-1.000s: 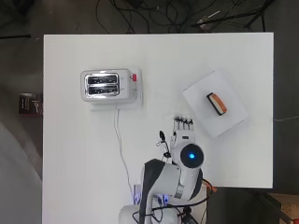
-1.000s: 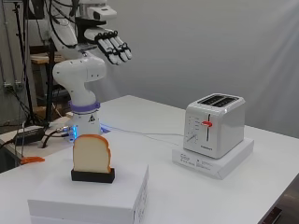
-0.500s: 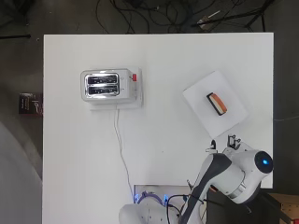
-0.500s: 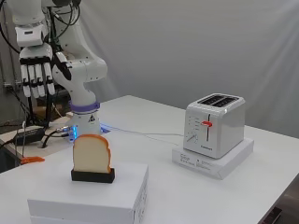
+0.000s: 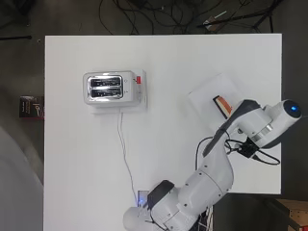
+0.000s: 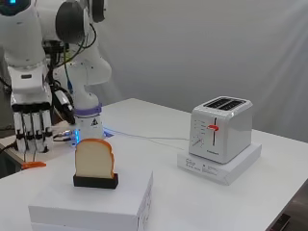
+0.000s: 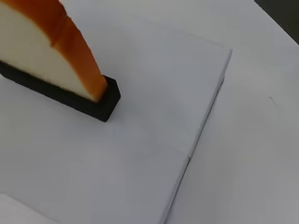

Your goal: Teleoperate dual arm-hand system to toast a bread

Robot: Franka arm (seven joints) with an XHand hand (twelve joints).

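Note:
A slice of bread (image 6: 94,158) stands upright in a black holder (image 6: 95,181) on a white box (image 6: 96,208) at the table's near right. The hand (image 6: 32,126) hangs just left of the bread in the side view, apart from it, with straight fingers pointing down and nothing in them. From overhead, the arm covers the hand, and the bread (image 5: 222,105) shows as an orange edge on the box (image 5: 209,94). The wrist view shows the bread (image 7: 42,56) and holder (image 7: 70,100) close up. The white toaster (image 6: 221,127) (image 5: 108,88) has empty slots and a raised red lever (image 6: 212,127).
The toaster stands on a flat white base (image 6: 219,166), and its white cable (image 5: 124,154) runs down the table toward the arm's base (image 6: 90,122). A small orange object (image 6: 32,165) lies beyond the table edge, below the hand.
The arm has swung from the table's middle out to the right side by the box. The hand, which was raised and spread, now points down beside the bread.

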